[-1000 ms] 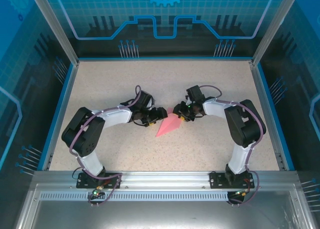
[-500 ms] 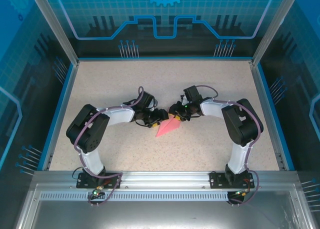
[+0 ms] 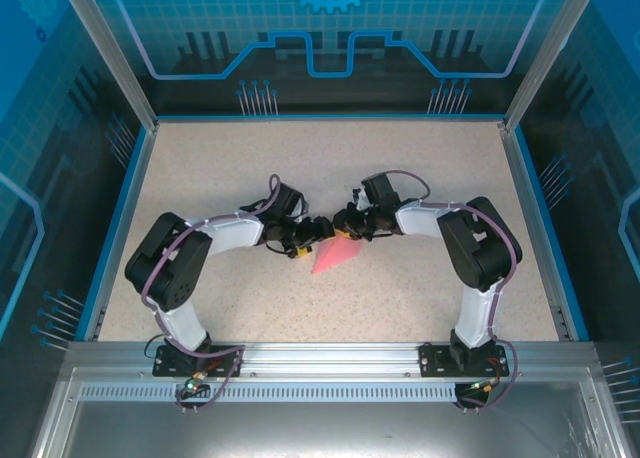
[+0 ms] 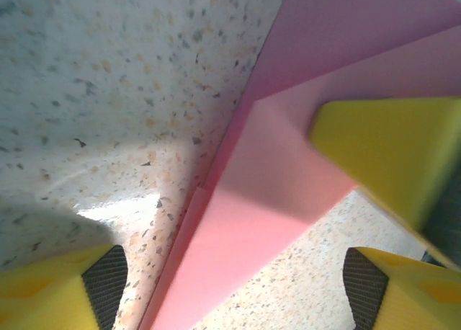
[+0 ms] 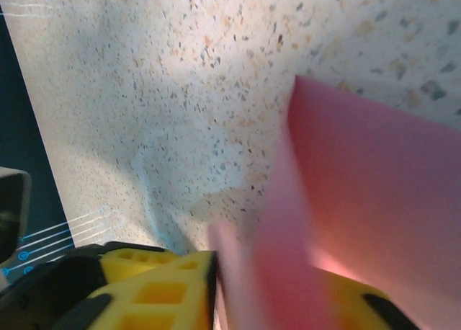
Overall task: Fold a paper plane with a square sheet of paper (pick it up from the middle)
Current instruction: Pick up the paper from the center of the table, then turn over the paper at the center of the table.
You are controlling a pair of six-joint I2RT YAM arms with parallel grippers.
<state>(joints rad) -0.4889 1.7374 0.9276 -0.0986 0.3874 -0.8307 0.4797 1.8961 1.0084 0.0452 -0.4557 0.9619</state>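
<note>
Jaws wide on left gripper (image 4: pixel 234 276), straddling the folded pink plane (image 4: pixel 245 200), which lies on the table (image 3: pixel 200 178) near its middle. Right gripper (image 5: pixel 263 272) jaws narrow, pinching a raised flap of plane; one right finger (image 4: pixel 382 157) rests on its upper layer.

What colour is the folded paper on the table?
The paper is plain pink-red; the left wrist view shows it best.

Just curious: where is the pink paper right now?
In the top view the paper sits in the middle of the table, its far end between the left gripper and right gripper.
</note>
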